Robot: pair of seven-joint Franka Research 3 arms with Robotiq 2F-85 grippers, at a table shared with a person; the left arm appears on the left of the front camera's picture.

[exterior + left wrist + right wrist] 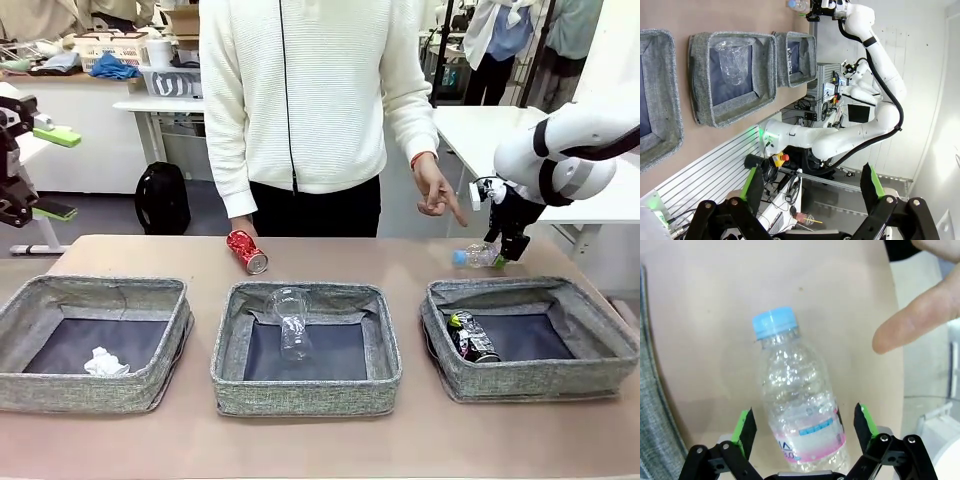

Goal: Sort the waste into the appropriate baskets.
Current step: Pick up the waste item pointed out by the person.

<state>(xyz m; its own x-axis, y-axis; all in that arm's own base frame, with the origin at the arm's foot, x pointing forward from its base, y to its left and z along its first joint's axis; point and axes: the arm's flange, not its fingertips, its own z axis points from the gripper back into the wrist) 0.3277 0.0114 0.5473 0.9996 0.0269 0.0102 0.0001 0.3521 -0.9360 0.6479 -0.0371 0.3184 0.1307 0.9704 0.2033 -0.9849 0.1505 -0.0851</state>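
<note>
The right gripper (510,250) hangs at the right of the front view, behind the right bin (540,378), jaws wide open astride the small bottle (477,257); the bottle lies on the table (150,255), blue cap toward picture left; in the right wrist view the green pads (746,427) stand either side of its pink-labelled end with a gap on each side, so nothing is gripped; a person's hand (435,195) holds a finger stretched out near the bottle; the left gripper (58,173) is at the far left edge, above the table, wide open and holding nothing; the red can (246,251) lies on the table behind the middle bin (300,395); the crushed bottle (290,320) leans in the middle bin; the paper ball (105,362) sits in the left bin (60,290); the dark can (472,337) lies in the right bin.
</note>
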